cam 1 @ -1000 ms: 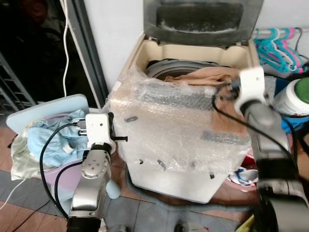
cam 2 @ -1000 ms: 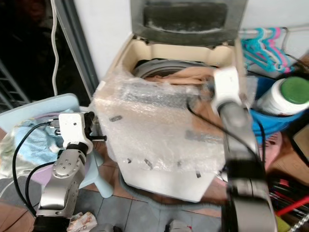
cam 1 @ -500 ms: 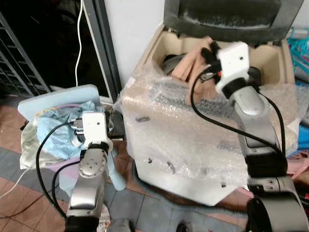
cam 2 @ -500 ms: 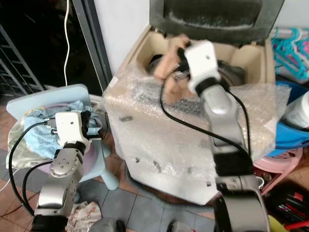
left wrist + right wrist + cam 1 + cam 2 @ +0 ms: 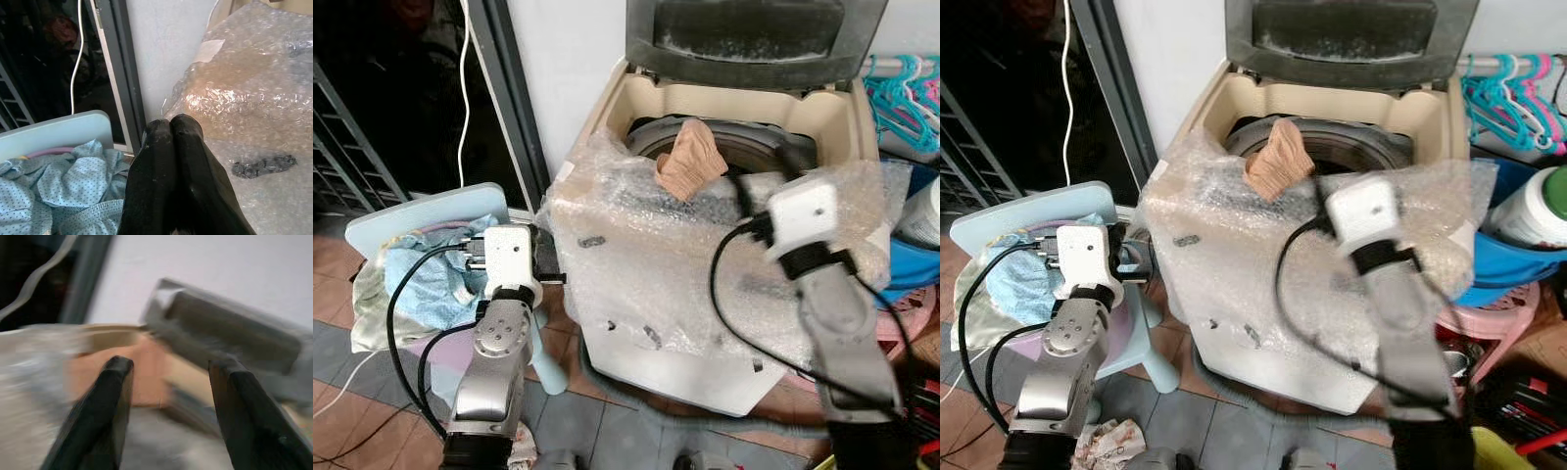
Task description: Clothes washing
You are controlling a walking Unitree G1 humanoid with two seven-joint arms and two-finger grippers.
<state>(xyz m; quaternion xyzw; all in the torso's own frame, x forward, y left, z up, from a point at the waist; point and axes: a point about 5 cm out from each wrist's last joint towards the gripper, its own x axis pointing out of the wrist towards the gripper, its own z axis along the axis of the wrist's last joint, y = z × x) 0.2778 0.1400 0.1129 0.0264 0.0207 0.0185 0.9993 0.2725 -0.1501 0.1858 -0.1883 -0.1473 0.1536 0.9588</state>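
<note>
A tan garment (image 5: 690, 162) is seen draped over the front rim of the drum opening of the top-loading washing machine (image 5: 705, 323), part inside the tub and part bunched up over the rim. The lid (image 5: 754, 39) is raised against the wall. The machine's front and top are covered by bubble wrap (image 5: 646, 255).

The right gripper (image 5: 168, 382) is held above the wrapped front of the machine, just short of the garment; its fingers (image 5: 115, 401) are spread apart and nothing is pinched between them. The right wrist view is blurred, so finer detail cannot be read.

The left gripper (image 5: 171, 127) is held low beside the machine's left corner, with its fingers pressed together and empty. Just beside it, a pile of light blue clothes (image 5: 426, 279) is seen on a pale blue chair (image 5: 421, 211). Coloured hangers (image 5: 906, 93) and a blue basin (image 5: 911, 269) lie to the machine's right.

Judgement: the garment is only partly loaded. Risks noted:
- The bunched cloth could slide outward onto the bubble wrap, its weight being perched on the rim.
- The loose wrap could be snagged by the right fingers on a push and dragged into the tub.
- The lid could be closed on the protruding cloth.
</note>
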